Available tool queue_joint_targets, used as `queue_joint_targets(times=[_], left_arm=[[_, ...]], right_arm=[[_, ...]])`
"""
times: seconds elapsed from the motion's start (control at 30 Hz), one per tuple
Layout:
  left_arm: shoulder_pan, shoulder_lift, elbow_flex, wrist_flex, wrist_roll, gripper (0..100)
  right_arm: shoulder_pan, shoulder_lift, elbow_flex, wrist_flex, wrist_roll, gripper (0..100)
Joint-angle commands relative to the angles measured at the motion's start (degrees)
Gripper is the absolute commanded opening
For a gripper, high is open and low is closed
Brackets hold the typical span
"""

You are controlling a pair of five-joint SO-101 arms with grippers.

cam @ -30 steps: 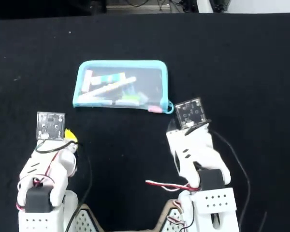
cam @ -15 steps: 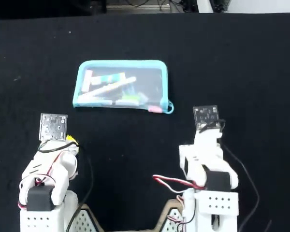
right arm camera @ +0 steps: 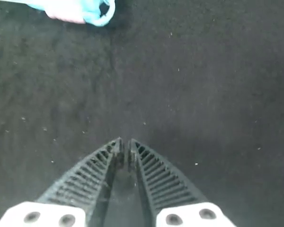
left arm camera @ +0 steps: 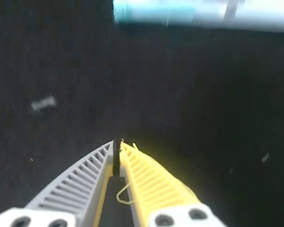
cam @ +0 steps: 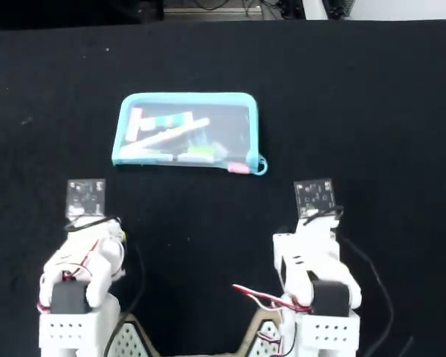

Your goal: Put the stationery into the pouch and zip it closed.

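Note:
A light-blue clear-fronted pouch (cam: 186, 132) lies flat on the black table, with several pens and markers visible inside it and its zip pull loop (cam: 262, 165) at its near right corner. Both arms sit drawn back near the front edge, apart from the pouch. My left gripper (left arm camera: 118, 144) is shut with nothing in it; the pouch's edge (left arm camera: 156, 12) shows far ahead of it. My right gripper (right arm camera: 125, 144) is also shut and empty, with the pouch's corner and loop (right arm camera: 104, 12) a good way ahead.
The black table cloth (cam: 357, 111) stretches wide around the pouch. A small pale scrap (left arm camera: 42, 103) lies on the cloth ahead of the left gripper. Cables (cam: 256, 294) trail between the two arm bases at the front edge.
Both arms have pulled back toward their bases. The right arm swung away from the pouch's zip corner and now points straight ahead. The pouch has not moved.

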Motion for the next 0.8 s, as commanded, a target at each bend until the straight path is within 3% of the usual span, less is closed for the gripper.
queue_joint_targets(times=[0.0,0.4,0.6,0.77], left_arm=[[-2.15,0.18,3.38,-0.18,-6.51,3],[-11.56,0.18,4.79,2.55,-7.03,3],[-12.09,0.18,4.79,2.55,-6.95,3],[-11.74,0.18,4.79,2.29,-0.70,3]], right_arm=[[-0.53,-4.88,4.79,-3.34,0.18,1.3],[-0.09,-5.49,4.62,0.35,-0.09,1.2],[-0.09,-5.49,4.62,0.35,-0.09,1.2],[-0.09,-5.49,4.62,0.35,0.00,1.2]])
